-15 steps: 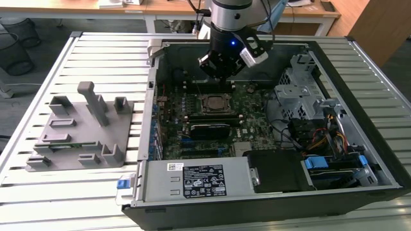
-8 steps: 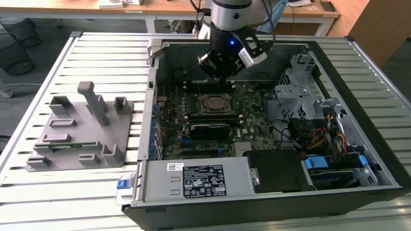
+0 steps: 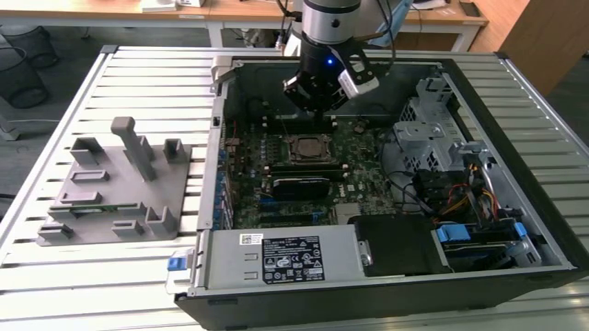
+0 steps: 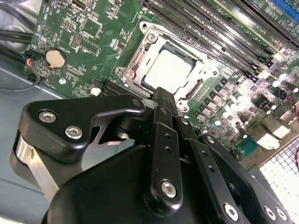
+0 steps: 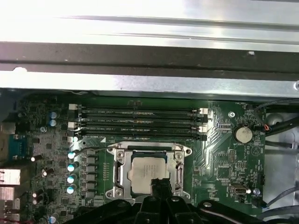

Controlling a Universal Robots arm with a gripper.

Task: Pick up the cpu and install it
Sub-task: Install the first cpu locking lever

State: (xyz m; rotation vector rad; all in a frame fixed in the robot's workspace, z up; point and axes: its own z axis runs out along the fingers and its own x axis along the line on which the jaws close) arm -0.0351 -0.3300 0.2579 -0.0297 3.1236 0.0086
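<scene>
Cpu (image 5: 147,170): silver-grey top, pale rim. Socket frame (image 5: 122,173) around it: bright metal. Motherboard (image 4: 100,21): green, black memory slots (image 5: 140,122). Gripper (image 4: 161,100): matt black, silver screws. Fixture (image 3: 115,189), left of exterior frame: plain grey. Table (image 3: 138,76): pale ribbed slats.

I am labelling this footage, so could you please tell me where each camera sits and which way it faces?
Exterior view: off the arm, above the table, looking down into the open computer case; the arm and gripper hang over the motherboard.
First wrist view: on the arm, facing the cpu in its socket; black gripper parts show.
Second wrist view: on the arm, angled across the gripper's linkage toward the cpu.
Both wrist views share the cpu and a coin cell.
</scene>
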